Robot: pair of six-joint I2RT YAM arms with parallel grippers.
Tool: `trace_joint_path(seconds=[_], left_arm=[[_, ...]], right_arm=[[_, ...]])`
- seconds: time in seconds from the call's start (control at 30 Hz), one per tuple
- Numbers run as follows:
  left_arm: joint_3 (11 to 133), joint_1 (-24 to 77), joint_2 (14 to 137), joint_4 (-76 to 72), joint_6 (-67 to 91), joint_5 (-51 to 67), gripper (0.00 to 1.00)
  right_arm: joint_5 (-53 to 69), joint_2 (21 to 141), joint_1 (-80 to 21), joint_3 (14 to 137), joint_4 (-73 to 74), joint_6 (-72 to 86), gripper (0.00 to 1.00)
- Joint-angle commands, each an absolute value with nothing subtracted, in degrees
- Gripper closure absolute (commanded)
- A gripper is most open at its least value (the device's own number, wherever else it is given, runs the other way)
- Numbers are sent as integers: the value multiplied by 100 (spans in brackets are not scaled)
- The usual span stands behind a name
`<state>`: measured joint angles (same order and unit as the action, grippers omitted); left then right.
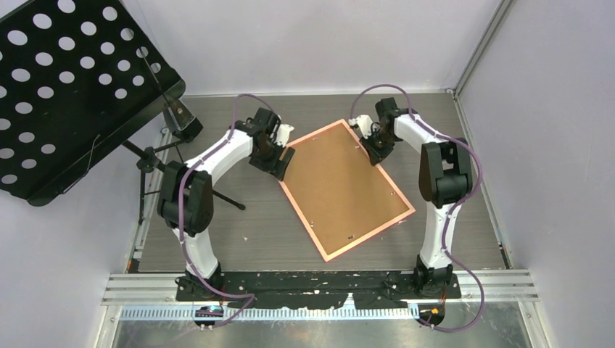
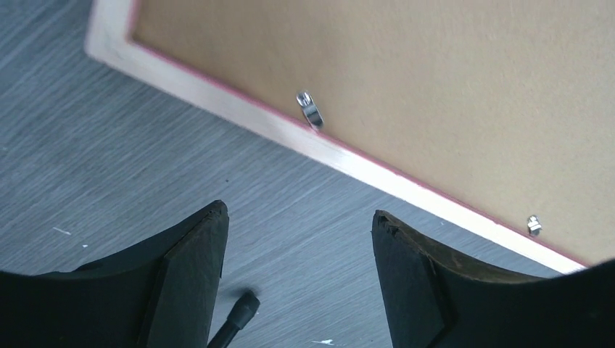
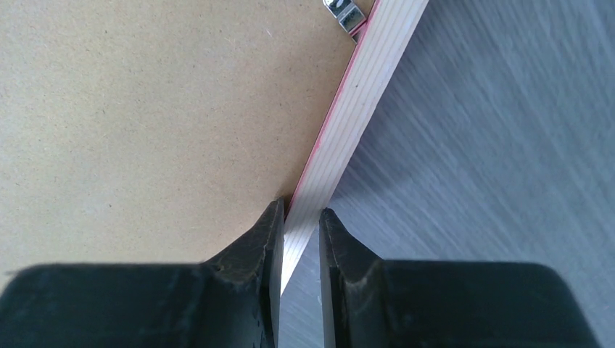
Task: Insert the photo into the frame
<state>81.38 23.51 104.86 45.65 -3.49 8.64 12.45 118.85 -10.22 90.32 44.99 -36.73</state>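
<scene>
- Table point(image 1: 239, 239): grey laminate with a fine wood grain, matt, a few white flecks. It lies under both sets of jaws.
- Music stand point(image 1: 65, 87): black sheet-metal tray punched with round holes, tilted on thin black tripod legs. It is well off to the outer side of the left jaws.
- The frame point(image 1: 341, 185): thin rectangle lying flat, back up, askew between the two grippers. The back is tan fibreboard, matt and finely speckled. The rail is pale with lengthwise ribbing and has a pink-orange line along its inner edge.
- Arms: white shells with black joints.
- Left gripper point(image 2: 297, 225): jaws stand apart with nothing between them but bare table. The fingers point(image 2: 192, 261) are black, matt and wedge-shaped, with chipped tips. The frame's rail runs slantwise just ahead of the tips, not touching them.
- Right gripper point(image 3: 301, 210): jaws clamped on the frame's rail. One finger is on the board side and the other on the table side, with the ribbed rail running straight out ahead between them.
- Clips point(image 2: 310, 109): small bright metal tabs at the seam of board and rail. Two sit ahead of the left jaws, and one is far ahead of the right jaws at the picture's top edge.
- Black rod end point(image 2: 239, 315) with a rounded cap, on the table just behind the left jaws' gap. I cannot tell what it belongs to.
</scene>
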Motion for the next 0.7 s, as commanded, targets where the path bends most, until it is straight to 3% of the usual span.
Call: trace_joint_path(seconds=[0.0, 0.67], left_arm=[[8614, 2235, 10667, 4752, -408, 783, 28], [10393, 2030, 12146, 5576, -418, 814, 20]], right_arm=[[1135, 12131, -1352, 9479, 4820, -4877, 95], [1646, 11845, -2178, 9065, 4828, -6649, 95]])
